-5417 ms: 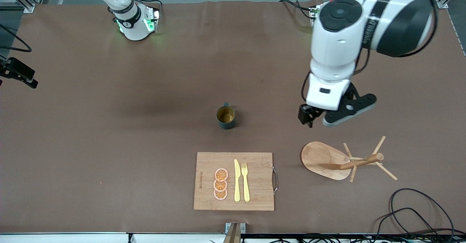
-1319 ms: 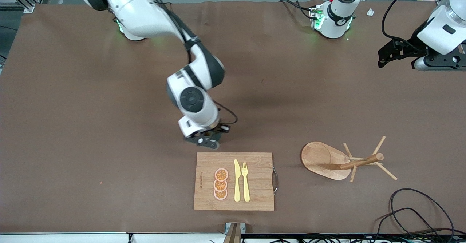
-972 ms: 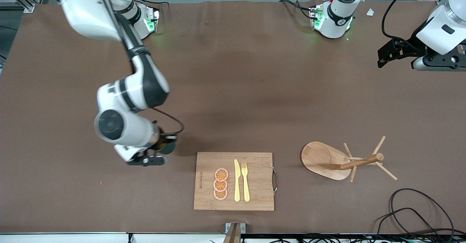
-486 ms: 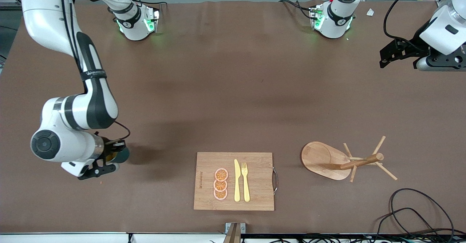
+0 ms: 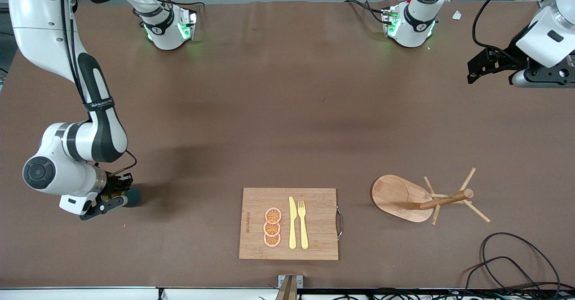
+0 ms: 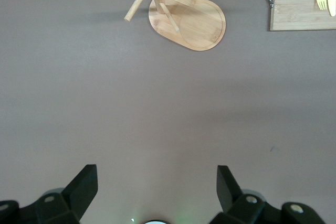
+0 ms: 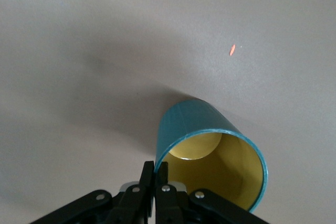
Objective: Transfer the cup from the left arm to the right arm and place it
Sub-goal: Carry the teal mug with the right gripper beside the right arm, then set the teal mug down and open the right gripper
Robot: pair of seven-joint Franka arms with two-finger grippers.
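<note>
The teal cup (image 5: 133, 196) with its yellow inside (image 7: 210, 153) hangs tilted from my right gripper (image 5: 122, 196), low at the table toward the right arm's end. That gripper (image 7: 155, 170) is shut on the cup's rim, one finger inside the wall and one outside. The handle is hidden. I cannot tell if the cup's base touches the table. My left gripper (image 5: 498, 73) waits open and empty high over the left arm's end of the table. Its fingers (image 6: 86, 187) stand wide apart.
A wooden cutting board (image 5: 251, 201) with orange slices, a knife and a fork lies near the front camera. A wooden peg rack (image 5: 404, 196) (image 6: 184, 17) stands beside it toward the left arm's end. Cables (image 5: 507, 259) lie at that corner.
My right arm has carried the cup that stood on the table behind the cutting board toward the right arm's end of the table, low down. The left arm has moved higher and toward its own end of the table.
</note>
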